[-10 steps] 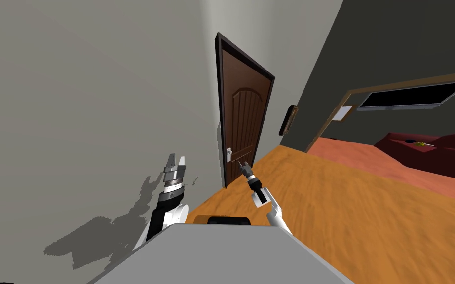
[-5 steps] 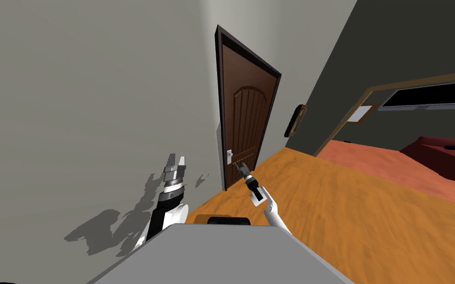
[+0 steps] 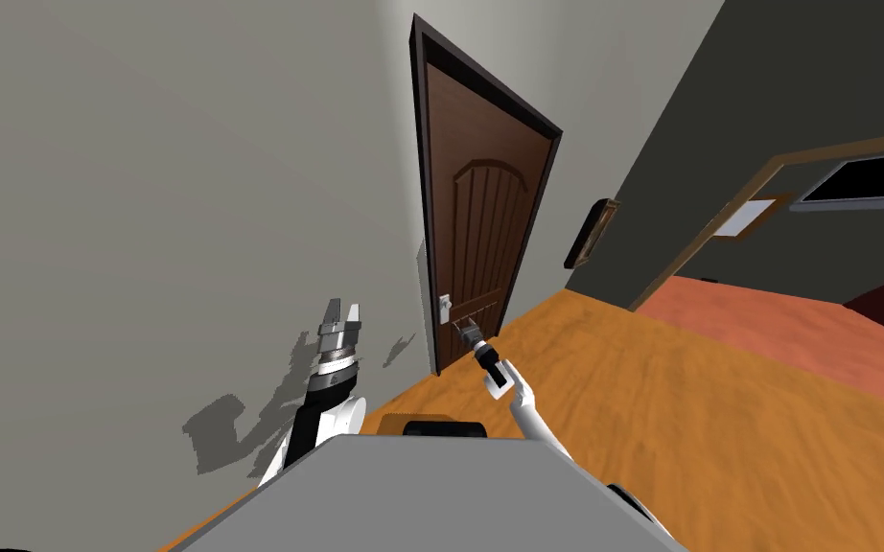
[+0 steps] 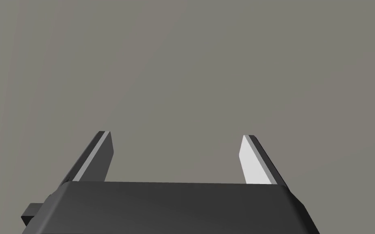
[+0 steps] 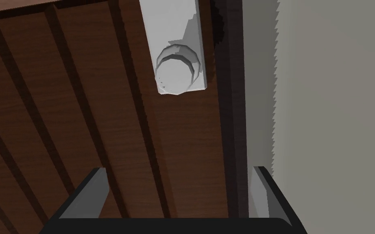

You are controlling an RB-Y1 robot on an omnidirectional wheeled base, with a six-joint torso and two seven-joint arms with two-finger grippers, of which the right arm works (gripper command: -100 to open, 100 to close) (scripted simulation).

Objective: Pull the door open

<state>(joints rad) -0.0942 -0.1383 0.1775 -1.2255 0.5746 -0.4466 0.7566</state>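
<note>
Brown door faces extended right end effector.

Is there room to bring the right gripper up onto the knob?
Yes: bare door lies between the right gripper and the knob. It is crowded on the frame side: the knob sits close to the frame, and one finger lines up with it.

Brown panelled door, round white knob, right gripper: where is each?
brown panelled door (image 3: 476, 240), head view, on its arched middle panel.
round white knob (image 5: 177, 75), right wrist view, on its round face.
right gripper (image 5: 178, 168), right wrist view, midway between its open fingertips.
</note>
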